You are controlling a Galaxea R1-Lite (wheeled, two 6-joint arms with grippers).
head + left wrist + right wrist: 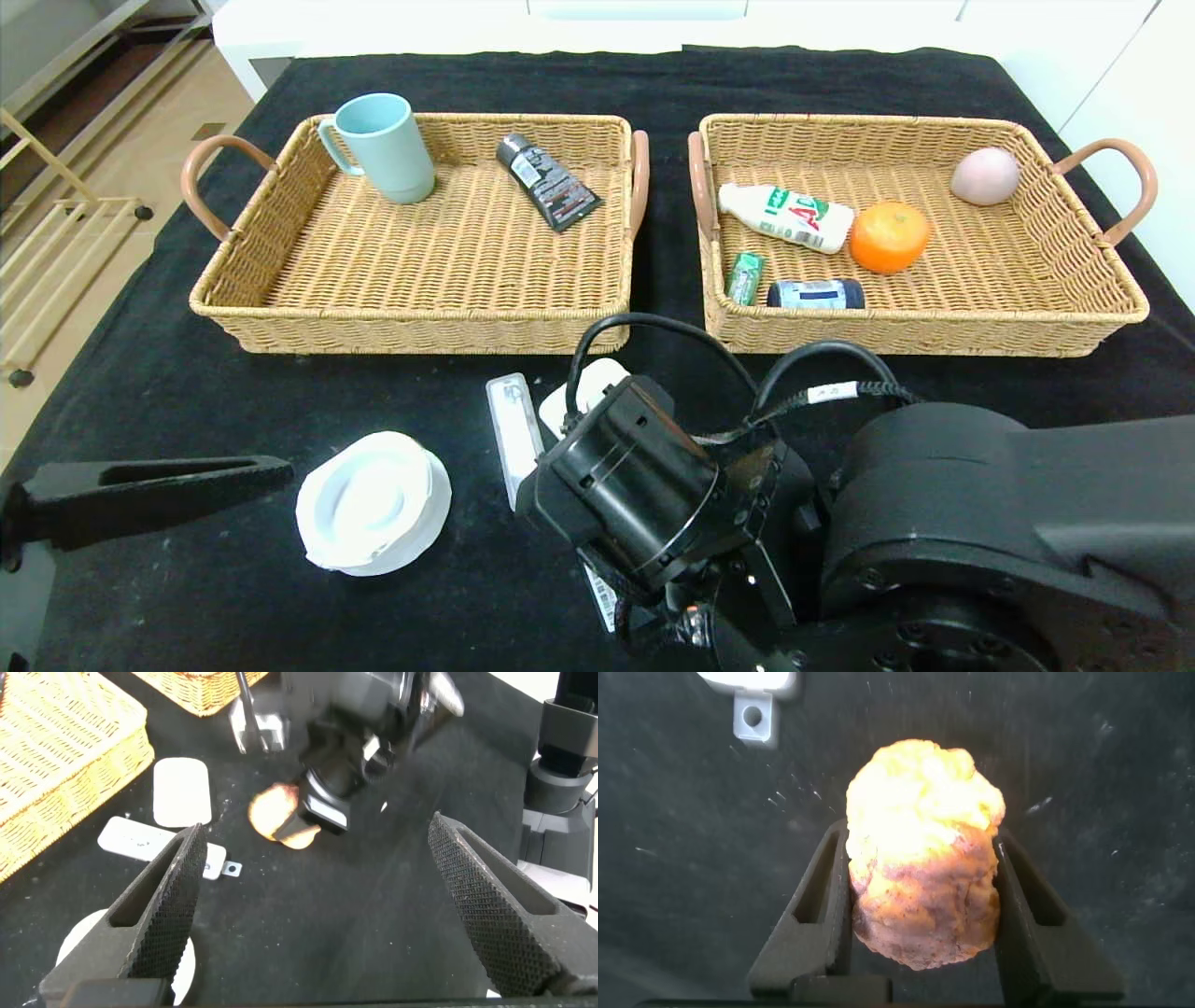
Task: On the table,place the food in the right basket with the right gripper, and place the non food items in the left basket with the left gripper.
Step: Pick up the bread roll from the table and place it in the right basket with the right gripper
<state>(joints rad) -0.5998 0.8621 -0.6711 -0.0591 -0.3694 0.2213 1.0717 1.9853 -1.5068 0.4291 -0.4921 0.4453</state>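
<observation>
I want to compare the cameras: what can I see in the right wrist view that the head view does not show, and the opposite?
Only the right wrist view shows the lumpy bun between the right gripper's two fingers, which sit against its sides. Only the head view shows both baskets: the left basket with a cup and tube, the right basket with the orange, bottle and other food. Both views share the black table and the white plastic case.

I see 2 woven wicker baskets (411, 317), matt black cloth on the surface (187, 560), and a rough, lumpy bun (924, 868).
</observation>
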